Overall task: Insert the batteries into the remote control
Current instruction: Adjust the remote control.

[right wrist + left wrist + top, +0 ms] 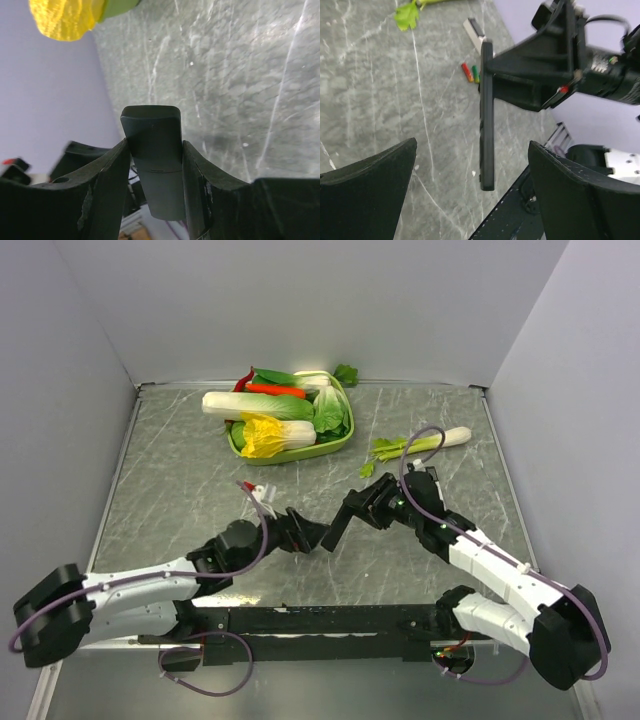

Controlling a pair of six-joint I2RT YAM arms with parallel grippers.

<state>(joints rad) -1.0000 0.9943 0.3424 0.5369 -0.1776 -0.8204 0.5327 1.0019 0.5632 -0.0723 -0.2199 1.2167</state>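
R gripper (155, 146): jaws are being clenched on the remote control (487, 120), near one end.
Remote: is being held edge-on above the table (170, 470), centre of top view, its free end being pointed toward the L gripper (472, 150).
L gripper: jaws are being held wide apart, released; nothing is being grasped.
Batteries (470, 73): red and green, being seen side by side on the table, upper centre of L wrist view, near a white device (474, 31).
Veg tray (338, 447): upper centre of top view, well apart from both grippers.
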